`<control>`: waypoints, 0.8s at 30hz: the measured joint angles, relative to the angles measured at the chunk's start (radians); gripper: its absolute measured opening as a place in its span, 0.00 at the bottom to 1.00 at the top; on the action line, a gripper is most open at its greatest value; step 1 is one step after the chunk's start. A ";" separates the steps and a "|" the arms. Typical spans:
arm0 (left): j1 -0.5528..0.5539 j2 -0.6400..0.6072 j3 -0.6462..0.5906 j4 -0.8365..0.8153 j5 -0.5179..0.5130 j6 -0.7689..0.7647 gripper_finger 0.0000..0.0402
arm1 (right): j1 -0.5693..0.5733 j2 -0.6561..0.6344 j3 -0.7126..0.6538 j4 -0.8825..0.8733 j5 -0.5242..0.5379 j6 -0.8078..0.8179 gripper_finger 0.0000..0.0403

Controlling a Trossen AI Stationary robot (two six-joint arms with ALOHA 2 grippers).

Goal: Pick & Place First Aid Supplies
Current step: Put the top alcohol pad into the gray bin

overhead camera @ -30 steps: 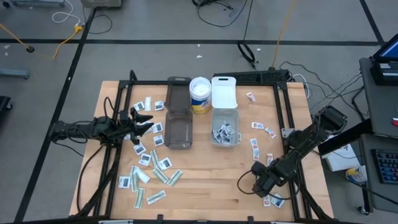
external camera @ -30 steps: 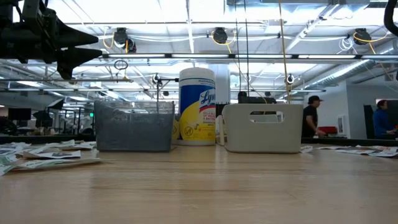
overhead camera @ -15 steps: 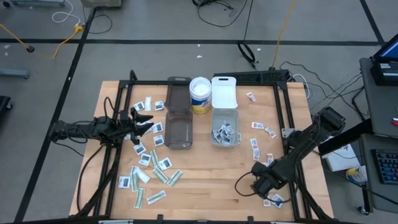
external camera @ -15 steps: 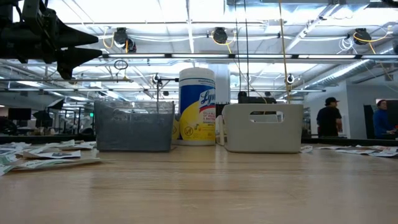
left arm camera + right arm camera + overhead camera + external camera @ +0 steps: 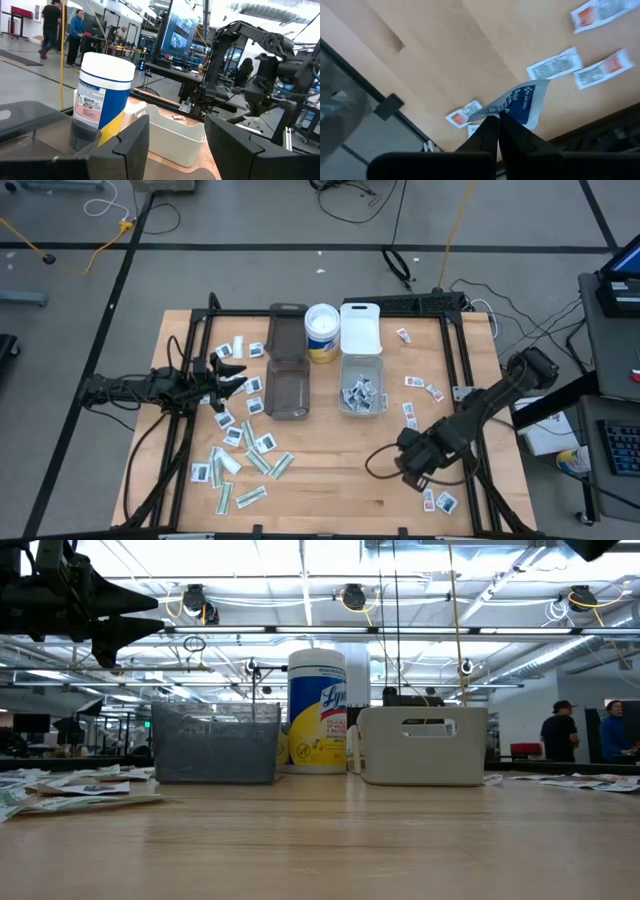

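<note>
Two bins [image 5: 287, 392], one wipes canister [image 5: 322, 332], many packets [image 5: 247, 448].

My right gripper [image 5: 496, 120] has its fingers pinched together on a white packet with dark blue print [image 5: 522, 102], lifted clear of the wooden table [image 5: 445, 55]. Three white packets, two with red print [image 5: 592, 14], lie flat beyond it, and another [image 5: 464, 113] lies near the table's edge.

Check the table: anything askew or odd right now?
Nothing looks damaged. Packets lie scattered either side of the bins, as expected. The right gripper pinches one packet by its edge, so it hangs crumpled.
</note>
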 joint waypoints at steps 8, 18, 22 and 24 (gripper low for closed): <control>0.000 0.000 0.000 0.000 0.000 0.000 0.49 | -0.105 -0.022 0.001 0.002 0.001 -0.128 0.00; 0.000 0.000 0.000 0.000 0.000 0.000 0.49 | -0.450 -0.017 0.002 0.007 -0.001 -0.427 0.00; 0.000 0.000 0.000 0.000 0.000 0.000 0.49 | -0.594 0.031 0.025 0.006 -0.026 -0.544 0.00; 0.000 0.000 0.000 0.000 0.000 0.000 0.49 | -0.656 0.053 0.048 0.007 -0.026 -0.596 0.00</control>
